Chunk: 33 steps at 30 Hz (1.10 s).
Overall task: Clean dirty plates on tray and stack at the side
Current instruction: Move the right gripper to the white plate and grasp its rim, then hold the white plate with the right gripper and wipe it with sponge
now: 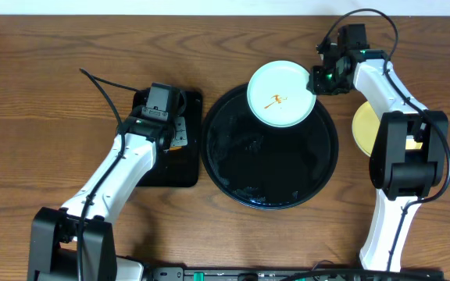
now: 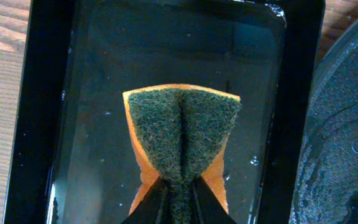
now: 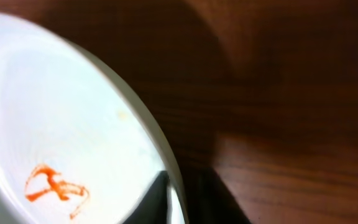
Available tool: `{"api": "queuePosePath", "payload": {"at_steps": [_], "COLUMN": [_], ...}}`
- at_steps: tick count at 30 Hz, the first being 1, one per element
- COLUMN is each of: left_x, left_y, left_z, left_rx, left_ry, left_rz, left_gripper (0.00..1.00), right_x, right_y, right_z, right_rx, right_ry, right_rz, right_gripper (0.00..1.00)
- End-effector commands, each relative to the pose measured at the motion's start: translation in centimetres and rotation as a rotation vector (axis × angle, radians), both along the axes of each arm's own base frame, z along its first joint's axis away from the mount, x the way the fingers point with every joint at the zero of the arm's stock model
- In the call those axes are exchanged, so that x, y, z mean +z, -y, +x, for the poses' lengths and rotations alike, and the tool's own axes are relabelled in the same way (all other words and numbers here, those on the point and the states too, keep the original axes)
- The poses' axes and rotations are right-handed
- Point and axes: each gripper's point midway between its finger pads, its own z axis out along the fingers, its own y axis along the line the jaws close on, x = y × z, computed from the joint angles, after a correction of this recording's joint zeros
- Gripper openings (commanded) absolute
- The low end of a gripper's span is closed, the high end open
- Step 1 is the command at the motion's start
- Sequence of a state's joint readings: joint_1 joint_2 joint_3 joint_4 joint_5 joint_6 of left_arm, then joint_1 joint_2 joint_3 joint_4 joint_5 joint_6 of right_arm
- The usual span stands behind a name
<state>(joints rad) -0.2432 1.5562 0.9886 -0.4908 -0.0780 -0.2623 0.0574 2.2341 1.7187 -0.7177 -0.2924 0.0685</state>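
Note:
A pale mint-blue plate (image 1: 280, 94) with a reddish sauce smear is held over the far rim of the large round black tray (image 1: 233, 168). My right gripper (image 1: 319, 80) is shut on its right rim; in the right wrist view the plate (image 3: 55, 124) fills the left side with the fingers (image 3: 182, 199) pinching its edge. A pale yellow plate (image 1: 362, 125) lies on the wood right of the tray, partly hidden by my right arm. My left gripper (image 1: 166, 129) is shut on an orange sponge with a green scouring face (image 2: 182, 134).
The sponge hangs over a smaller black rectangular tray (image 1: 151, 168) holding water (image 2: 104, 93), left of the round tray. The round tray's wet rim (image 2: 347, 124) shows at the right of the left wrist view. Dark wood tabletop (image 1: 45, 94) surrounds everything.

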Motion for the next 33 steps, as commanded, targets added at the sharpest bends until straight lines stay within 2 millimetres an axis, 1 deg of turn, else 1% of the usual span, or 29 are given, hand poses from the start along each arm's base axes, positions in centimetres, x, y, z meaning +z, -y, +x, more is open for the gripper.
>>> {"api": "queuePosePath", "payload": {"at_steps": [1,6,7,12,15,19,22,24,26,27,30,33], "left_x": [0.0,0.0,0.0,0.1,0.3,0.8,1.3,2.0,2.5,2.7,2.7,1.9], "left_y": [-0.4,-0.4,-0.4,-0.3,-0.2,0.2,1.9,3.7,5.1,5.7,7.4,9.9], "left_z": [0.0,0.0,0.0,0.1,0.5,1.5,2.4,2.9,3.3,3.3,3.2,2.4], "left_rx": [0.014,0.014,0.014,0.014,0.014,0.008,-0.032,-0.075,-0.074,-0.066,-0.045,-0.076], "left_ry": [0.001,0.001,0.001,0.008,0.027,0.070,0.106,0.134,0.151,0.155,0.152,0.127], "left_rz": [0.009,0.009,0.009,0.008,0.003,-0.020,-0.107,-0.187,-0.259,-0.287,-0.331,-0.349], "left_gripper": [0.13,0.13,0.13,0.13,0.13,0.13,0.13,0.12,0.11,0.09,0.08,0.08], "right_x": [1.1,1.2,1.2,2.1,2.7,2.7,2.1,1.5,0.9,0.6,-0.6,-1.5], "right_y": [-0.6,-0.4,-0.4,-0.7,-1.4,-2.6,-3.8,-4.7,-5.4,-5.8,-6.6,-7.1], "right_z": [0.0,-1.9,-2.5,-5.0,-6.2,-8.8,-10.5,-11.4,-11.9,-12.1,-12.6,-12.9], "right_rx": [0.011,0.009,0.010,0.017,0.033,0.064,0.098,0.118,0.126,0.124,0.121,0.115], "right_ry": [0.007,-0.066,-0.091,-0.171,-0.208,-0.299,-0.353,-0.372,-0.380,-0.385,-0.389,-0.388], "right_rz": [0.005,0.001,0.001,0.006,0.017,0.012,0.001,-0.005,-0.009,-0.010,-0.010,-0.009], "right_gripper": [0.01,0.01,0.01,0.01,0.01,0.01,0.01,0.01,0.01,0.01,0.01,0.01]}}
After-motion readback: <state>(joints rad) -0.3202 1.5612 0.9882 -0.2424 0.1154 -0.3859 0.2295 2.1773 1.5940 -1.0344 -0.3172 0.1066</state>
